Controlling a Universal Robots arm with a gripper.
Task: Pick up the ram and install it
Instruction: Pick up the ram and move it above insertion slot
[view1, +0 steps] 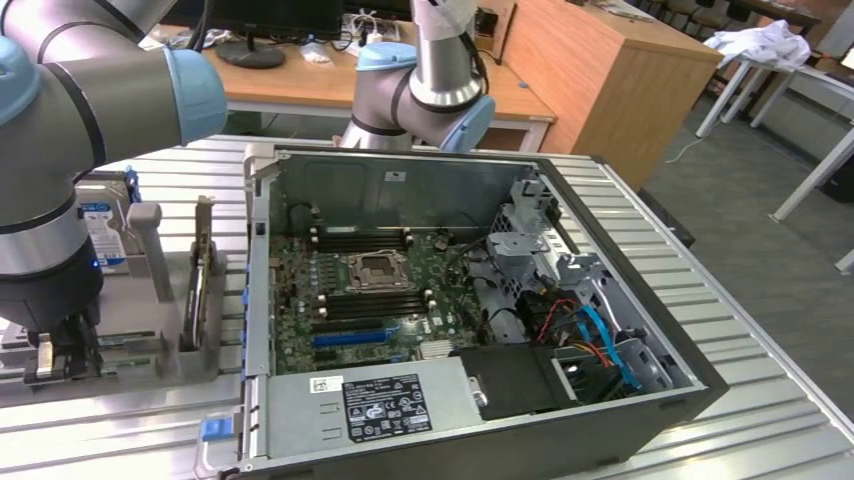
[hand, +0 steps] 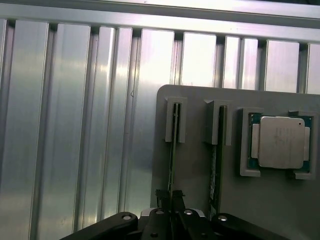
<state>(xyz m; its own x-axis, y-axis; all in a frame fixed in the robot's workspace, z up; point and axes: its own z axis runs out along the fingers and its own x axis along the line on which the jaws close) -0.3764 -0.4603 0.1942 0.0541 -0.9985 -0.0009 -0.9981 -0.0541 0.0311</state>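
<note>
In the wrist view, the ram (hand: 172, 150), a thin green stick, stands on edge in a slot of a grey holder plate (hand: 195, 175). My gripper (hand: 170, 196) sits over its near end, with a black fingertip (hand: 161, 194) pressed close on each side, shut on the stick. A second ram stick (hand: 216, 160) stands in the neighbouring slot. In the exterior view my gripper (view1: 63, 360) is low over the holder at the left, outside the open computer case (view1: 400, 175). The arm hides the stick it grips there.
A silver processor chip (hand: 281, 142) lies in a pocket of the plate beside the sticks. A blue-labelled hard drive (view1: 104, 235) and a thin upright stick (view1: 199, 290) stand in the holder. The motherboard (view1: 380, 280) with black and blue slots lies in the case. Everything rests on a ribbed metal table (view1: 747, 400).
</note>
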